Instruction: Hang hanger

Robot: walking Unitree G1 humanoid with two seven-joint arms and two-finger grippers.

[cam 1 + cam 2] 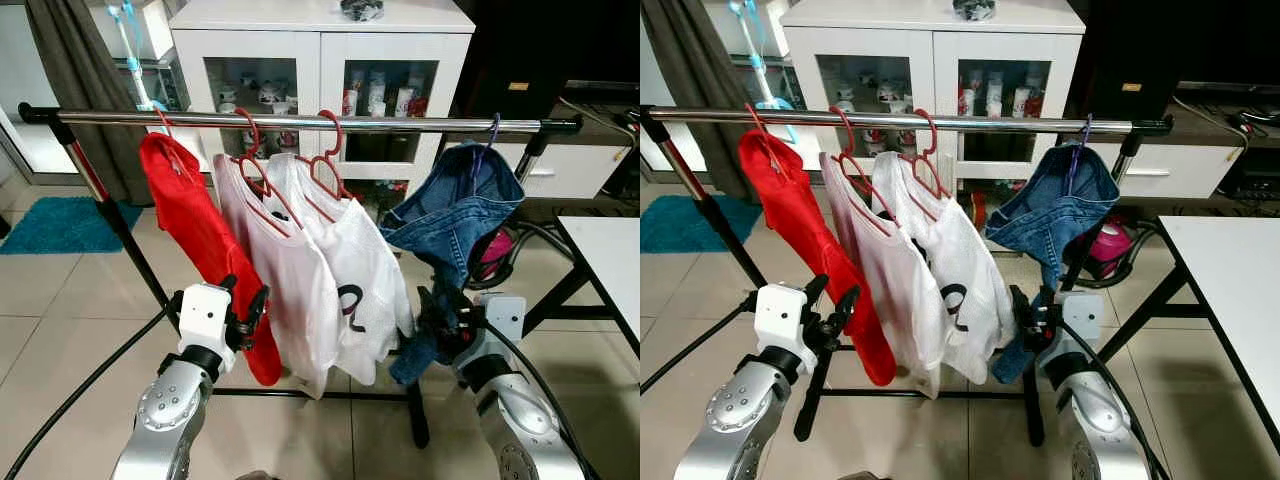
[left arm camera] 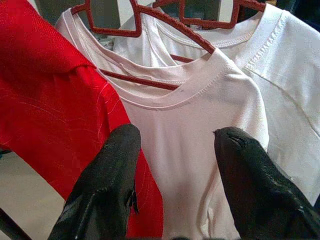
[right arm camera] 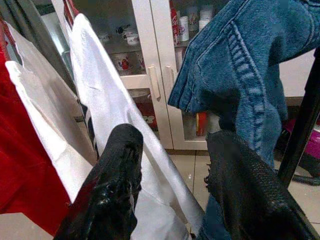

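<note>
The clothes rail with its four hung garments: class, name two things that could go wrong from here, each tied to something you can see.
1. The denim garment hangs bunched and lopsided on its purple hanger; a nudge from the right gripper, open close beside it, might slide it off.
2. The left gripper, open, sits against the red shirt and could snag it, perhaps tugging its hanger along the rail.

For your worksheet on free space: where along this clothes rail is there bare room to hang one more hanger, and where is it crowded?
Bare rail runs between the second white T-shirt and the denim garment. A shorter bare stretch lies left of the red shirt, toward the rail's end. Red shirt and both white T-shirts crowd together; the nearer white T-shirt overlaps its neighbours.
</note>
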